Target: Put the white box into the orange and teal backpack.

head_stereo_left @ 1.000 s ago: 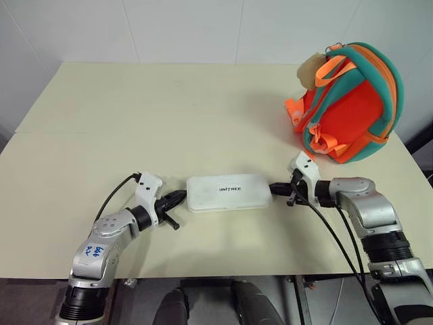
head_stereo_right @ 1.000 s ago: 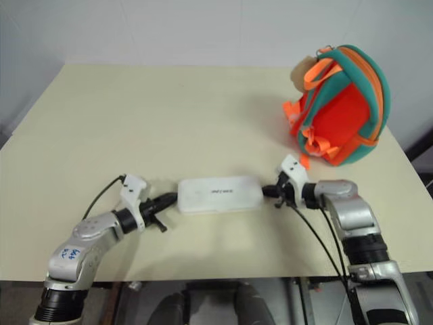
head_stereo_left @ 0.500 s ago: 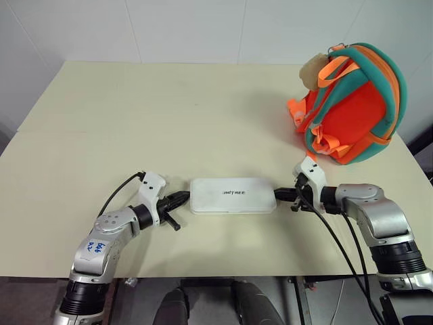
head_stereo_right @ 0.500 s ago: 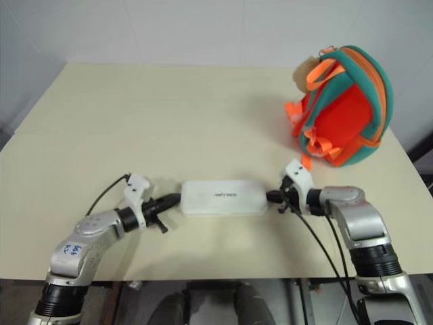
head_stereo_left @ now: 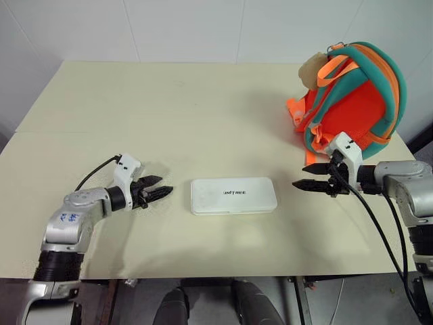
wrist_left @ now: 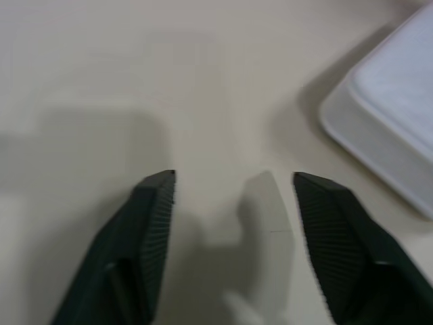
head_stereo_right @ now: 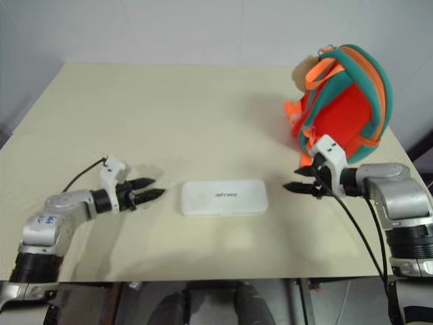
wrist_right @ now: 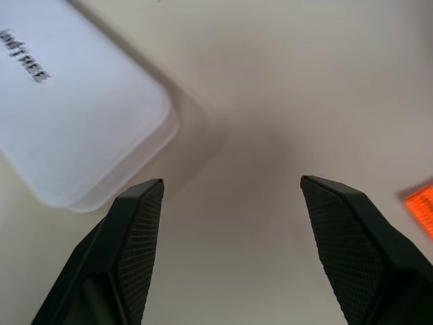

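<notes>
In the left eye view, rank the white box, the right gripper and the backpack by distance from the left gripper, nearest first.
From the left gripper, open at the table's near left:
1. White box: lying flat just beside it, near the middle, not touched.
2. Right gripper: open, beyond the box's far end.
3. Orange and teal backpack: standing at the far right corner.

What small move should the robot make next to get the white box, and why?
Probably bring both open grippers inward to the box's short ends. The white box lies flat on the table, with the left gripper and right gripper apart from it on either side, holding nothing. The backpack stands behind the right gripper.
</notes>
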